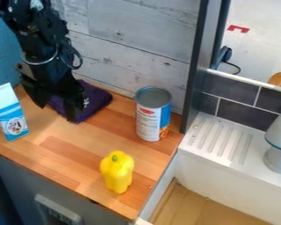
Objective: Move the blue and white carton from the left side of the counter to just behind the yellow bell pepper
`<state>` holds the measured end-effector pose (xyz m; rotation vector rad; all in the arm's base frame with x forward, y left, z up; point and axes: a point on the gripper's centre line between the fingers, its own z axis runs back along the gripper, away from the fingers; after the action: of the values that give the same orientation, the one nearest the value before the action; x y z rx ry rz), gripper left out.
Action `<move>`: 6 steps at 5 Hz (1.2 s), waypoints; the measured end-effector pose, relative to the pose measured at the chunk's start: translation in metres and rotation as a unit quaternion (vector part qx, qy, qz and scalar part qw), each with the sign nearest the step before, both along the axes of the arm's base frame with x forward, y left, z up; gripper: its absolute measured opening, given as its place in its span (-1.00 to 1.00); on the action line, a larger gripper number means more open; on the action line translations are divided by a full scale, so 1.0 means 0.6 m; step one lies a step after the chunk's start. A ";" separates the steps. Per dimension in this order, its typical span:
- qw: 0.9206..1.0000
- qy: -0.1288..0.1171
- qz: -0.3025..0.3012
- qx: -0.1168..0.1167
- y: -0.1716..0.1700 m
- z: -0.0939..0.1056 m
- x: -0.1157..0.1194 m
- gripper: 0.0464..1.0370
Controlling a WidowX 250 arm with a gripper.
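End effector (55, 110) hangs with its fingers apart, holding nothing I can see, right by the purple cloth (97, 100), which lies low on the worktop (75, 147). Carton (12, 122) and can (152, 118) stand up, probably steady on flat bottoms; the yellow pepper (117, 176) sits nearer me

Matt cloth (98, 100), perhaps slightly rough

Carton (12, 117): we counted one
Can (152, 118): we counted one
Yellow pepper (117, 173): we counted one
Cloth (98, 101): we counted one
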<state>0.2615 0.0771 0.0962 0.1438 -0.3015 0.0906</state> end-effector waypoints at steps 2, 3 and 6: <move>0.992 0.100 -0.068 0.023 0.032 0.006 0.014 0.93; 0.981 0.137 -0.125 0.058 0.076 0.028 0.023 0.93; 0.980 0.140 -0.127 0.060 0.183 0.058 0.025 0.93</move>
<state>0.2762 0.1870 0.1307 0.2338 -0.0419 -0.2016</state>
